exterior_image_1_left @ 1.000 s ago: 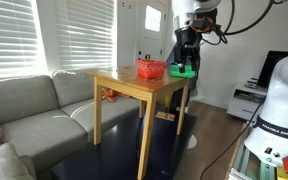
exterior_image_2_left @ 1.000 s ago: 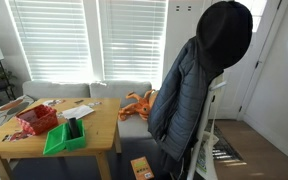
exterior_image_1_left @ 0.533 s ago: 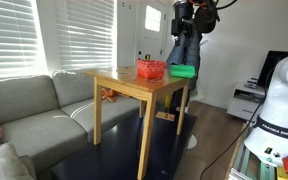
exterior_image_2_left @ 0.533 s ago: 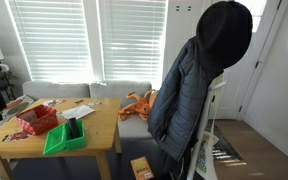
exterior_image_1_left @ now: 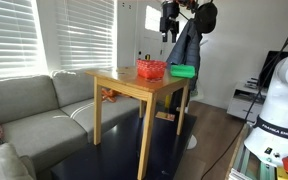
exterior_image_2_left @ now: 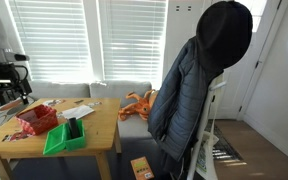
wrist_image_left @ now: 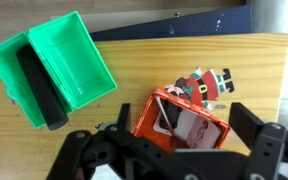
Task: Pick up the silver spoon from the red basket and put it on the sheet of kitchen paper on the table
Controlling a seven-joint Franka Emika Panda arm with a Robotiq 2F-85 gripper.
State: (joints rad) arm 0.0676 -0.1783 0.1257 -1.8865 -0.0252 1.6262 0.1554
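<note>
The red basket (wrist_image_left: 189, 125) sits on the wooden table (wrist_image_left: 134, 85), also seen in both exterior views (exterior_image_1_left: 150, 70) (exterior_image_2_left: 39, 118). A thin silver spoon handle (wrist_image_left: 165, 110) leans inside it, next to some cards. A Santa-shaped cutout lies flat just beyond the basket. My gripper (wrist_image_left: 184, 122) is open and empty, high above the basket. It also shows well above the table in both exterior views (exterior_image_1_left: 169, 20) (exterior_image_2_left: 6, 80).
A green box (wrist_image_left: 64, 55) holding a black object (wrist_image_left: 39, 92) stands beside the basket, also in both exterior views (exterior_image_1_left: 182, 71) (exterior_image_2_left: 64, 135). A grey sofa (exterior_image_1_left: 34, 110) stands by the table. A dark jacket on a rack (exterior_image_2_left: 189, 90) hangs nearby.
My gripper has risen from just above the table to well above it. The basket, green box and cutout have not moved.
</note>
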